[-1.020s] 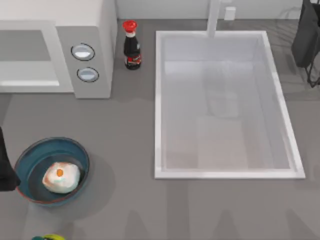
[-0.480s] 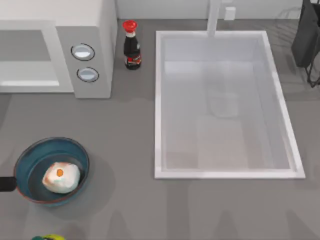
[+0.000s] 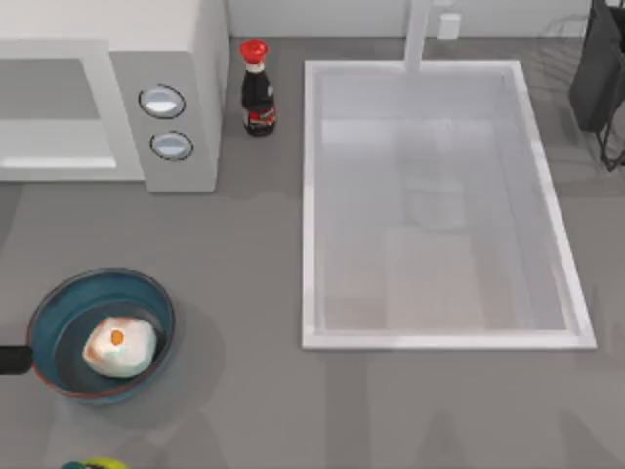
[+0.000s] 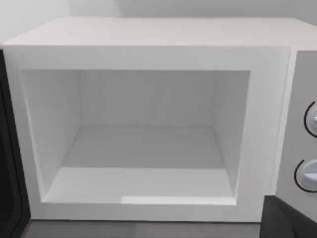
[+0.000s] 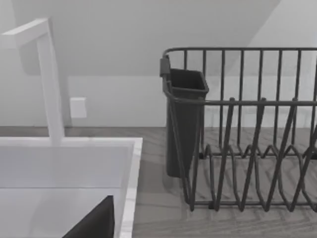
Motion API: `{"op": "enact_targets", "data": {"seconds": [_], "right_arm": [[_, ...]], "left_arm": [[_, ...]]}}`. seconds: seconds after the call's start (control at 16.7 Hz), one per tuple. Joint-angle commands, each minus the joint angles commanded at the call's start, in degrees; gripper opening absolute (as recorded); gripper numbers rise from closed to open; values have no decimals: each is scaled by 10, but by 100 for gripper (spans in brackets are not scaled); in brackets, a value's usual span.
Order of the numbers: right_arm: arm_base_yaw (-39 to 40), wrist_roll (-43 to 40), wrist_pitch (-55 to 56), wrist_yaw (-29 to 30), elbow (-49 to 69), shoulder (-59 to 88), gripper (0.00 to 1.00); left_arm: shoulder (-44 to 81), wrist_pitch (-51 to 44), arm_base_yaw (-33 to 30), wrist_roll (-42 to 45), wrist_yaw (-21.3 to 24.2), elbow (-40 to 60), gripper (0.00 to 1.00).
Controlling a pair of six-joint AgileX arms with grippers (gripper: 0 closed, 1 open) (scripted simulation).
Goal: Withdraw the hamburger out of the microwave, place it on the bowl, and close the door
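Dark-teal bowl is holding the hamburger; left arm is facing the microwave cavity, finger state undeterminable.

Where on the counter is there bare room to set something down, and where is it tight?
Bare counter lies between the bowl and the sink, below the microwave, and along the front edge under the sink. The microwave cavity is bare too. It is tighter around the sauce bottle, between microwave and sink, and at the dish rack on the right.
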Motion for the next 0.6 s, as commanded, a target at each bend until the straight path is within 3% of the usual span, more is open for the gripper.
{"op": "enact_targets", "data": {"seconds": [0.6], "right_arm": [[0, 0, 0, 0, 0, 0, 100]], "left_arm": [[-36, -29, -6, -1, -6, -6, 0]]}}
